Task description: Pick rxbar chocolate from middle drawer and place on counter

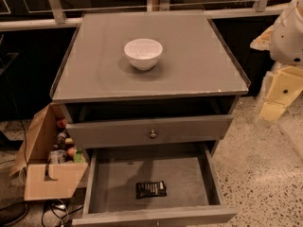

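While the middle drawer [120,174] stands pulled well out toward the near side, the rxbar chocolate [151,189] lies flat on its grey floor. It is roughly centred left to right, close to the near front wall, and touches no wall.

End effector [279,96]: at the far right of the scene, beside the cabinet and above tabletop [199,67] level, well apart from the drawer. It is spread fully open. The bar is not in it.

Handling, judged:
- The bar looks light and thin. The wrapper is likely slick, with some give, and it is not fragile, though a hard squeeze would dent it.
- Its long axis runs left-right, so the best hold is across the short width at mid-length, from above.
- Since it lies flat, the tips must come down almost to the drawer floor. The bar may skate on the smooth floor if it is touched on one side first.
- The upper drawer front [118,132] with its knob [152,134] sits farther back than the bar, so descent from above looks unobstructed.

Placement: a white bowl [143,53] sits mid-tabletop, with bare surface to its left, right and near side. A cardboard box [47,174] stands on the floor at the left.
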You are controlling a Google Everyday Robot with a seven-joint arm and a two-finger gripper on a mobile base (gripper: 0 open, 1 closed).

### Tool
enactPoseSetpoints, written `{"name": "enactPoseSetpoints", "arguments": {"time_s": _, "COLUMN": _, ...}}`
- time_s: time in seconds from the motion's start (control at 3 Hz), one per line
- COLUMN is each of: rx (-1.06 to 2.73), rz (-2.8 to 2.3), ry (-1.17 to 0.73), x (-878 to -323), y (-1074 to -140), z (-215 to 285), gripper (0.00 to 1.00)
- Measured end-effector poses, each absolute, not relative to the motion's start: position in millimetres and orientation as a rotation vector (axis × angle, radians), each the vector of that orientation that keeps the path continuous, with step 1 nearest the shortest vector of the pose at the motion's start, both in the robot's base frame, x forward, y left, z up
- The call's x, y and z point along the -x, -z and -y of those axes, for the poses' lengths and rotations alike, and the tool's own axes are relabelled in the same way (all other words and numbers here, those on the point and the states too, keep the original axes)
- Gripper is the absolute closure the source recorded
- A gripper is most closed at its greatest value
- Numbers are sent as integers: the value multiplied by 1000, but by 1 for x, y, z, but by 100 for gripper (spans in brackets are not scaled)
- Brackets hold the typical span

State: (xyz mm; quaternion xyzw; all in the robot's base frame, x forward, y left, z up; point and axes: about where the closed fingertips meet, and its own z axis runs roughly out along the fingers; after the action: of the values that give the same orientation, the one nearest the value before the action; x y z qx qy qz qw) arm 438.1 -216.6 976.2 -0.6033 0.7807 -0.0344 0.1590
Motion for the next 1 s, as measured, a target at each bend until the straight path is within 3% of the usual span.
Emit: {"name": "enactPoseSetpoints", "arguments": {"time_s": 1.0, "rx": 1801, "rz": -2188, "ry": 60, "x": -435, "y": -957, "z": 200, "gripper": 0}}
